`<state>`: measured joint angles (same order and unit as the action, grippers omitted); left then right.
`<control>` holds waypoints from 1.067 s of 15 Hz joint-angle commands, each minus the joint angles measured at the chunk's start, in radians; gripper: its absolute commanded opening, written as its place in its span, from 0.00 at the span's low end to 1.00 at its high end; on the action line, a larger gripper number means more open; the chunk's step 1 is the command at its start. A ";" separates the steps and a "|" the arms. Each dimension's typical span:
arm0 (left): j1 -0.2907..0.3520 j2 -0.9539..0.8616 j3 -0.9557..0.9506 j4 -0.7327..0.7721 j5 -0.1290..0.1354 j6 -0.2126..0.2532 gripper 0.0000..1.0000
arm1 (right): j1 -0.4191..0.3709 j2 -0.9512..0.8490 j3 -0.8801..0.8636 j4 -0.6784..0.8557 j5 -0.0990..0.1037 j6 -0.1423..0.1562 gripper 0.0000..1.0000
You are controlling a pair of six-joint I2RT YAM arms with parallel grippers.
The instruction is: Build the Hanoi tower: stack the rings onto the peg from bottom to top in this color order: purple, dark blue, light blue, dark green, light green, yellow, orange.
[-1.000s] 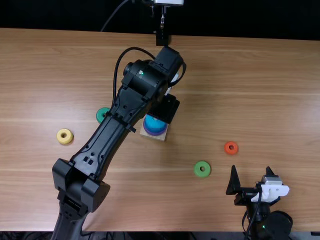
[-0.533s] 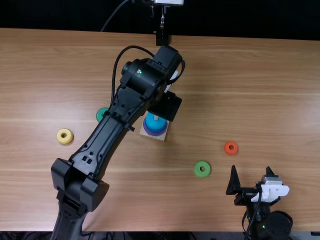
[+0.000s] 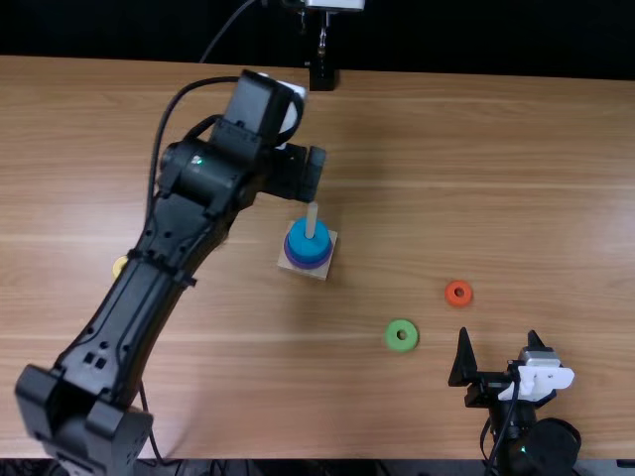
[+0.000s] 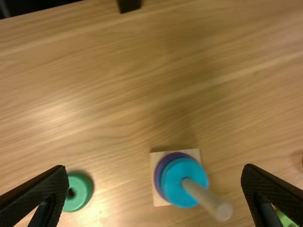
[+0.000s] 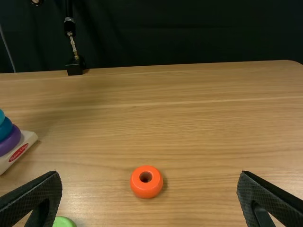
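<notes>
three rings (image 3: 316, 247) stacked (four loose)

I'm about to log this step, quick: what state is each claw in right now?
Left claw: open, holding nothing.
Right claw: open, holding nothing.

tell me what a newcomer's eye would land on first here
Probably the big black left arm, slanting up the left half of the top view, its gripper open above the table. Next comes the bright blue and purple stack around the pale peg, near the middle. The vivid orange ring lies off to the right, the light green ring between it and the near edge.
</notes>
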<state>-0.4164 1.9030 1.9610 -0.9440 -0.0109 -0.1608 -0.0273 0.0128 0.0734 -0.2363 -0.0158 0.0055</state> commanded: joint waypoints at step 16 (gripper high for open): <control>0.217 0.064 -0.232 -0.197 -0.065 0.166 1.00 | -0.011 -0.013 -0.053 -0.074 -0.003 0.002 1.00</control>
<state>-0.1898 1.9522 1.6779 -1.1423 -0.0746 -0.0315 -0.0269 0.0128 0.0734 -0.2367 -0.0154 0.0051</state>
